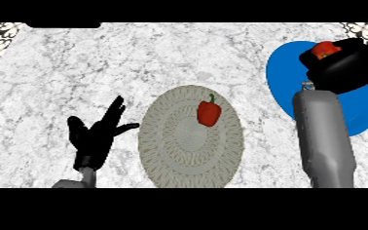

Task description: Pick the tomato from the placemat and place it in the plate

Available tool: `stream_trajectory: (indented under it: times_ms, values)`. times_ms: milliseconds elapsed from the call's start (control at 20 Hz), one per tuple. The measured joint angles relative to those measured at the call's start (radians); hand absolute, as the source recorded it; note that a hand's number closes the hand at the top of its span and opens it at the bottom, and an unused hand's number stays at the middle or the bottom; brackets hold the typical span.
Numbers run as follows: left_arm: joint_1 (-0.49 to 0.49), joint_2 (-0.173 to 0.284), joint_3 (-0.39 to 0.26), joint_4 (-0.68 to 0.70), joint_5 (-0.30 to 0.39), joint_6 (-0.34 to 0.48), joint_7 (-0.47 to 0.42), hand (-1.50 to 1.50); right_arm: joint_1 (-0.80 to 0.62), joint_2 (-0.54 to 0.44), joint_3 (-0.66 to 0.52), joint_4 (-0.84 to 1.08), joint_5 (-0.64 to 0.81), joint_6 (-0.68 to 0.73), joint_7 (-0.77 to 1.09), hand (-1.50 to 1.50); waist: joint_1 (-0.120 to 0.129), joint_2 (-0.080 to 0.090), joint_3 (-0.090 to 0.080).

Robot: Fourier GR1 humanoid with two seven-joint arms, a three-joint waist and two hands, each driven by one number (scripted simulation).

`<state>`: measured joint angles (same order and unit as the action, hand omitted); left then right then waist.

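You will find no brand, label or readable writing anywhere in the head view.

Take the round grey-beige woven placemat [188, 139] as your landmark; it lies on the white and grey marbled stone counter [86, 63], and its surface shows concentric patterned rings like coiled weave. On its upper right part rests a glossy red bell pepper with a short green stem [208, 112], elongated and tapering downward.

Well to the right of the placemat you see the smooth bright blue round plate [282, 73], a flat, plain disc partly covered by the right arm. Over the plate's upper part, the black right hand [338, 63] is curled round a small red-orange rounded tomato [325, 49], of which only the top shows between the fingers. So the tomato is off the placemat, held in that hand above the plate; you cannot tell from this view whether it touches the plate. The smooth grey cylindrical forearm [323, 136] runs down from the hand to the view's lower edge.

Just left of the placemat, the black left hand [93, 134] rests open, fingers spread and pointing up, holding nothing.
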<state>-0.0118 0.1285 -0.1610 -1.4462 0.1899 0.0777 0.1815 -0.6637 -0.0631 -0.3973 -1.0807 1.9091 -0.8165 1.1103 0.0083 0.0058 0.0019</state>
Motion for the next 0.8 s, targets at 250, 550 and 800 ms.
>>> stream_trajectory:
  times_ms: [250,550,800]
  values:
    - [0.001,-0.004,0.0,0.0,-0.008,0.011,0.002,0.0,0.028,-0.054,-0.094,0.051,-0.089,-0.108,-0.053,1.5,0.0,-0.003,0.001]
    - [-0.012,0.005,0.004,0.009,0.004,-0.01,0.016,0.0,0.016,-0.117,-0.188,0.181,-0.275,-0.098,-0.047,-1.5,0.003,-0.001,0.0]
    - [0.001,0.0,0.001,-0.004,0.003,-0.002,0.016,0.0,0.007,-0.183,-0.213,0.318,-0.545,-0.086,-0.192,-1.5,0.006,-0.001,0.002]
